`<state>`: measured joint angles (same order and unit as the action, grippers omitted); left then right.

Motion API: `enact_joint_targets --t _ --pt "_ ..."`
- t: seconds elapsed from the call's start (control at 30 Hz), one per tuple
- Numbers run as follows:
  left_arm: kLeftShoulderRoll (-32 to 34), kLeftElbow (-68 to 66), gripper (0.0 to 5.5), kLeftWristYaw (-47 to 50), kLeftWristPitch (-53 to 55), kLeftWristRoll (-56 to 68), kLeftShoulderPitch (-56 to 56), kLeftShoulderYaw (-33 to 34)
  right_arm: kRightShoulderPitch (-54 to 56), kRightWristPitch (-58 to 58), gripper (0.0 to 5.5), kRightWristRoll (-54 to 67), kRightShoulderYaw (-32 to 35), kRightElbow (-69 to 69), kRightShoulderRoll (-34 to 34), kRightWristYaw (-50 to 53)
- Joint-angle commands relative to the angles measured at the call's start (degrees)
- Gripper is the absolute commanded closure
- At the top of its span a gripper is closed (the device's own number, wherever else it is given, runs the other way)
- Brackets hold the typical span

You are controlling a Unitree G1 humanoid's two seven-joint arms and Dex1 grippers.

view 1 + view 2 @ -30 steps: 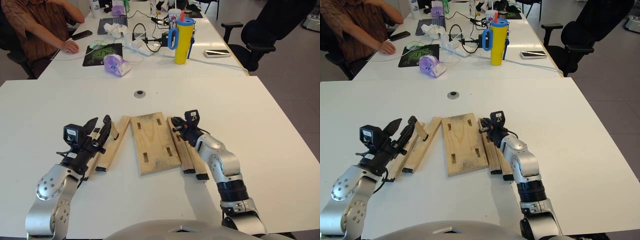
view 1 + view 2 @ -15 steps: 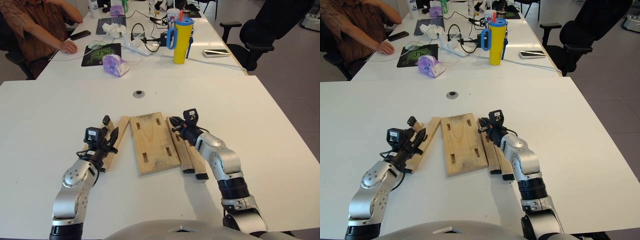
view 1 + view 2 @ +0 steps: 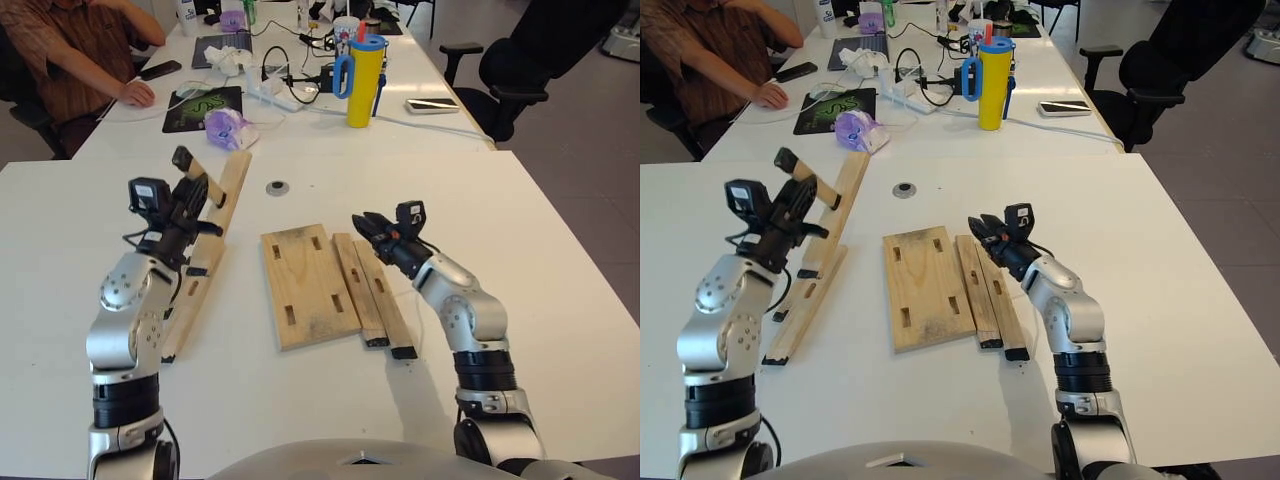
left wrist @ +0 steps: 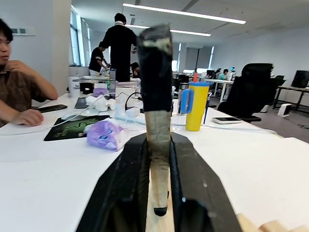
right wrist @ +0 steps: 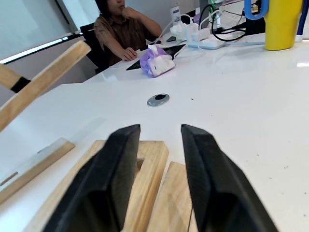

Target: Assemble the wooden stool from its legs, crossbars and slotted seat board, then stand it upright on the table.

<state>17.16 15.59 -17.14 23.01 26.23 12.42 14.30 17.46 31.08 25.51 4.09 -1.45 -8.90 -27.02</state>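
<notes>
Your left pincer (image 3: 188,203) is clamped on a dark-tipped crossbar of the pale wooden ladder-like leg frame (image 3: 190,303), which is tilted up near the tabletop's left edge. Held there, it may pivot or slip. Your right pincer (image 3: 363,223) gapes empty over two pale wooden leg pieces (image 3: 374,300) beside the slotted wooden seat board (image 3: 308,285) at mid-tabletop; a low approach could knock them askew.

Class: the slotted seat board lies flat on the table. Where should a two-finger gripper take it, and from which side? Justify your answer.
Probably best to take the seat board by its left long edge, coming in low from the robot's left and pinching through its thickness. It lies flat and looks too wide to span, and two legs lie close along its right edge.
</notes>
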Motion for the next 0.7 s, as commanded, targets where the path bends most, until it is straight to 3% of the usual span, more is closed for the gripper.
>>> enact_joint_targets --t 0.03,0.23,0.47,0.7 --pt "0.84 -5.30 5.09 -3.18 4.14 8.77 9.82 3.42 6.36 4.40 3.26 9.22 5.24 2.35 -1.80 -5.71" --pt "2.44 -15.51 5.09 -11.93 9.91 18.47 19.05 4.97 13.74 6.82 2.52 19.02 12.39 10.54 -4.85 -12.75" --pt "1.02 -21.67 5.09 -14.63 16.25 28.53 27.23 7.37 17.95 17.80 2.52 28.93 13.67 14.79 -5.83 -19.94" --pt "-0.32 -22.39 5.09 -14.43 24.30 37.22 27.52 8.40 20.17 26.64 2.52 36.77 15.55 17.75 -4.65 -19.06"
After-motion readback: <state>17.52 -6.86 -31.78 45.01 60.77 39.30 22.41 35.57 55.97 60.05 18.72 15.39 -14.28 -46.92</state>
